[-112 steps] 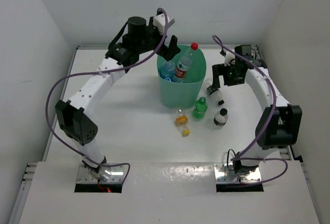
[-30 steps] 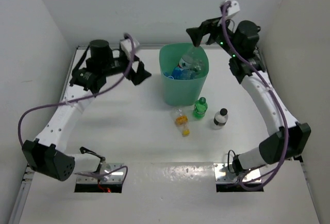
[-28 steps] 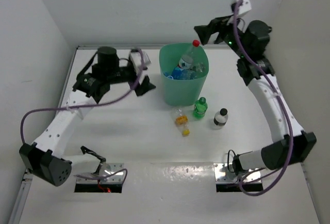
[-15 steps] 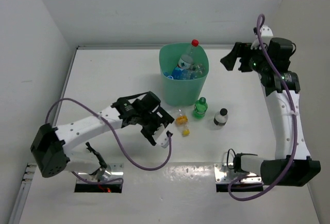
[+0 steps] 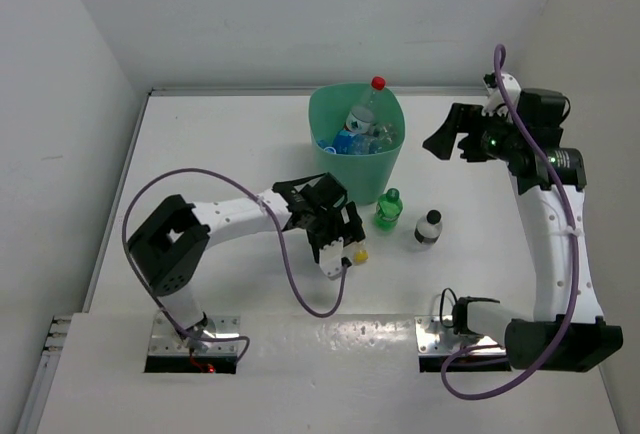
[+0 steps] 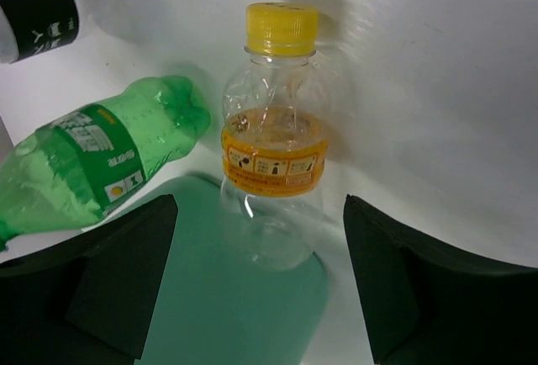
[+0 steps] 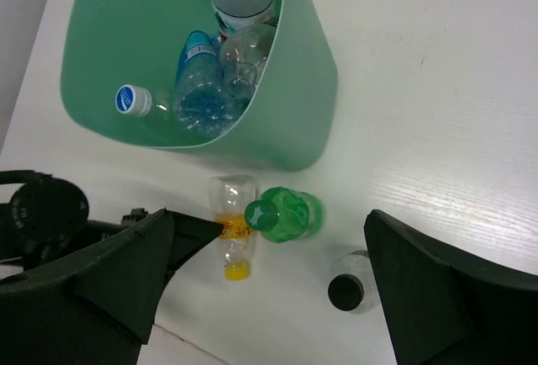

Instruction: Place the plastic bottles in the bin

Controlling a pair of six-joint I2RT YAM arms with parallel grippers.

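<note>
Mint-green plastic forms the bin [image 5: 350, 176], which stands mid-counter [image 5: 220, 154] and holds several bottles; a red-capped bottle [image 5: 365, 112] pokes above its rim. Three more stand or lie just in front of it: a yellow-capped bottle [image 6: 273, 142] on its side, a green bottle [image 5: 388, 209] upright and a black-capped bottle [image 5: 428, 229] upright. The left tool [image 6: 269, 285] is spread wide, its fingers either side of the yellow-capped bottle without touching it. The right tool [image 7: 282, 279] hangs released in the air, right of the bin.
</note>
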